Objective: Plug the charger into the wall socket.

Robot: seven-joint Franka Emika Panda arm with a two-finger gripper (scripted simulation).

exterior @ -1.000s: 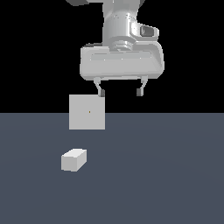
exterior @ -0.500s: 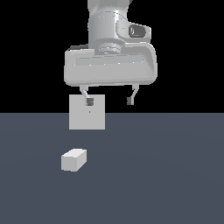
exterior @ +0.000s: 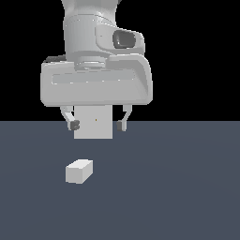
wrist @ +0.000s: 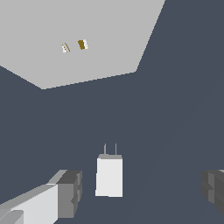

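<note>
Jaws of the white gripper [exterior: 97,125] stood wide apart and empty, hanging above the dark grey worktop [exterior: 178,187]. Nothing was done yet, I judged: the small off-white block charger [exterior: 78,171] lay ungrasped on the near left, well apart from the upright off-white square wall socket [exterior: 93,127] farther back. Only the wrist view showed the charger's two prongs [wrist: 110,149] and the socket's slots [wrist: 74,45].

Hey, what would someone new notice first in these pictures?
The big pale hand fills the exterior view's middle, its fingers spread and empty. Behind it stands the socket, partly hidden. The charger lies alone on the dark floor, nearer the camera.
</note>
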